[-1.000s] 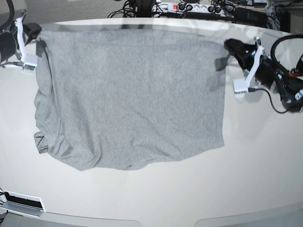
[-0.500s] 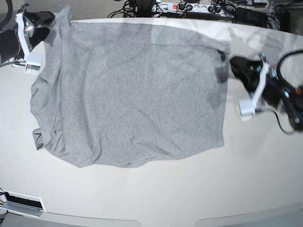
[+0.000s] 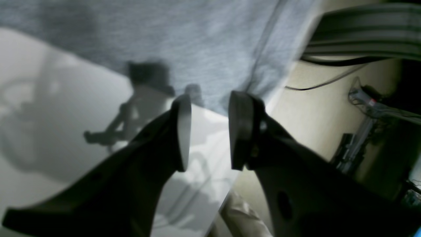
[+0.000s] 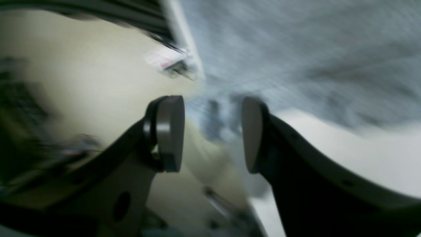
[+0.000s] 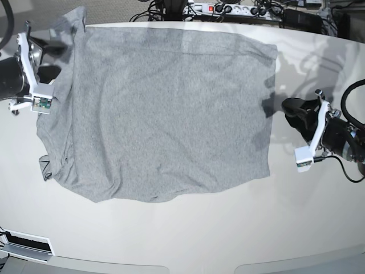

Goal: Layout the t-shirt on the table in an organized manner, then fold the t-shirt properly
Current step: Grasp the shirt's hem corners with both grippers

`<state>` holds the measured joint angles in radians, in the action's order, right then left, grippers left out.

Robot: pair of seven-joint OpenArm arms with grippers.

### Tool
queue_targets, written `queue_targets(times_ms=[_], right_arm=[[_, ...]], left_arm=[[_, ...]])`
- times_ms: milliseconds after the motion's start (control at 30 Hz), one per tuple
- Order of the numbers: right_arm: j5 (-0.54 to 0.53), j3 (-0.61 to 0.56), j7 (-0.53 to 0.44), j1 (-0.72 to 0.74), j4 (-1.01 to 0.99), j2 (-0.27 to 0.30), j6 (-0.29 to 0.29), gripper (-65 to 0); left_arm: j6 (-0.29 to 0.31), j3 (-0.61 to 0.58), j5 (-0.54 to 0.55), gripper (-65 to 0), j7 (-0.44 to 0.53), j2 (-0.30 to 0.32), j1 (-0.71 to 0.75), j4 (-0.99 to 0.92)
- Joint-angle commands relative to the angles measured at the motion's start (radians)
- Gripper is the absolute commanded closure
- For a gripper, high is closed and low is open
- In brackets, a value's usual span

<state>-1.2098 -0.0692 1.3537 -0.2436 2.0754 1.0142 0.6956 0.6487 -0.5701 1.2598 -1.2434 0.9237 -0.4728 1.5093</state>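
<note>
The heather-grey t-shirt (image 5: 159, 108) lies spread on the white table (image 5: 182, 228), plain side up, its left side bunched in folds. My left gripper (image 5: 290, 107) hovers just off the shirt's right edge, open and holding nothing. In the left wrist view its fingers (image 3: 182, 131) stand apart over the glossy tabletop, with the t-shirt (image 3: 197, 39) hem just beyond them. My right gripper (image 5: 50, 50) is at the shirt's far left corner, open too. The right wrist view is blurred, with fingertips (image 4: 169, 131) spread and the t-shirt (image 4: 296, 49) ahead of them.
A power strip and tangled cables (image 5: 228, 8) lie on the floor beyond the table's far edge. A black-and-white fitting (image 5: 25, 244) sits at the near left corner. Floor (image 3: 315, 108) shows past the table edge in the left wrist view.
Both grippers went from shut to open and let go of the shirt's far corners. The left arm drew back toward the near side. The shirt's far edge now lies flatter and farther back.
</note>
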Motion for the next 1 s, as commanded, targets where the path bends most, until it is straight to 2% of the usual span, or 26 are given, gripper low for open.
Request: queue_targets(times_ms=[0, 100, 200, 433, 533, 700, 833, 900, 967], right_arm=[[0.068, 0.011, -0.062, 0.011, -0.004, 0.000, -0.026, -30.0], [0.347, 0.011, -0.192, 0.011, -0.040, -0.099, -0.159, -30.0], [0.539, 0.011, -0.257, 0.011, -0.087, -0.204, -0.276, -30.0], [0.855, 0.011, -0.331, 0.011, -0.253, -0.402, -0.500, -30.3], [0.925, 0.012, -0.340, 0.011, -0.303, -0.464, -0.563, -30.3], [0.931, 0.056, -0.398, 0.011, -0.330, -0.554, -0.571, -30.2], [0.938, 0.136, -0.464, 0.014, -0.330, -0.615, -0.520, -29.6], [0.938, 0.178, -0.482, 0.014, -0.330, -0.639, -0.505, -22.9], [0.938, 0.216, -0.492, 0.017, -0.330, -0.659, -0.460, -8.0]], left_arm=[[-0.017, 0.010, -0.024, -21.0, 0.035, -0.007, -0.014, 0.008], [-0.060, 0.010, -0.153, -21.0, 0.106, -0.060, 0.010, 0.005], [-0.090, 0.010, -0.246, -21.0, 0.161, -0.110, 0.036, 0.000], [-0.142, 0.010, -0.391, -21.0, 0.209, -0.231, 0.067, -0.083], [-0.153, 0.010, -0.474, -21.0, 0.262, -0.254, 0.097, -0.152], [-0.152, 0.010, -0.527, -21.0, 0.304, -0.281, 0.119, -0.278], [-0.152, 0.010, -0.531, -20.9, 0.309, -0.284, 0.118, -0.352], [-0.152, 0.010, -0.531, -16.9, 0.309, -0.283, 0.118, -0.370], [-0.152, 0.010, -0.532, -4.2, 0.309, -0.284, 0.118, -0.371]])
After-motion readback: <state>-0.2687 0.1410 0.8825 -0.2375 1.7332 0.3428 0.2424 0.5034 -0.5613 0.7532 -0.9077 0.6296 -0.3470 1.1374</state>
